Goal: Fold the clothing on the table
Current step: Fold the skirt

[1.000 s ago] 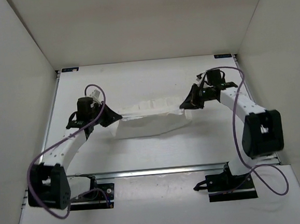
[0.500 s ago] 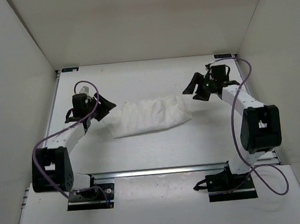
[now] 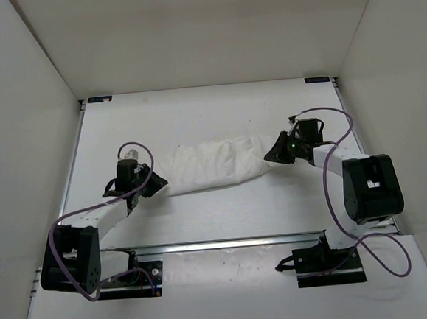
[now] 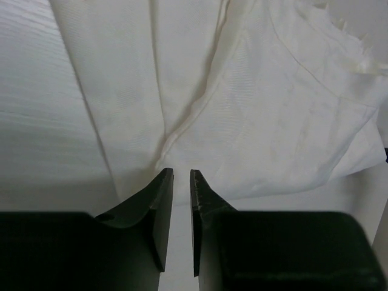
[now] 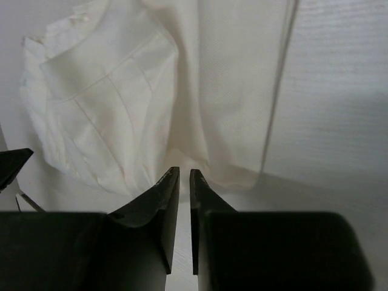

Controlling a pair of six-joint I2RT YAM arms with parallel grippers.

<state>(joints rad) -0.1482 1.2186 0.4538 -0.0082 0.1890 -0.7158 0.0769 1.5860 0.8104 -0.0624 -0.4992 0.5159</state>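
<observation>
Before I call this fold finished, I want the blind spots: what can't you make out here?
- Left wrist view: whether the left gripper pinches the clothing edge; its fingertips cover that spot.
- Right wrist view: the same for the right gripper.
- Top view: both jaws are too small to read.
- All views: what kind of clothing it is; it lies bunched, lower layers hidden.
</observation>
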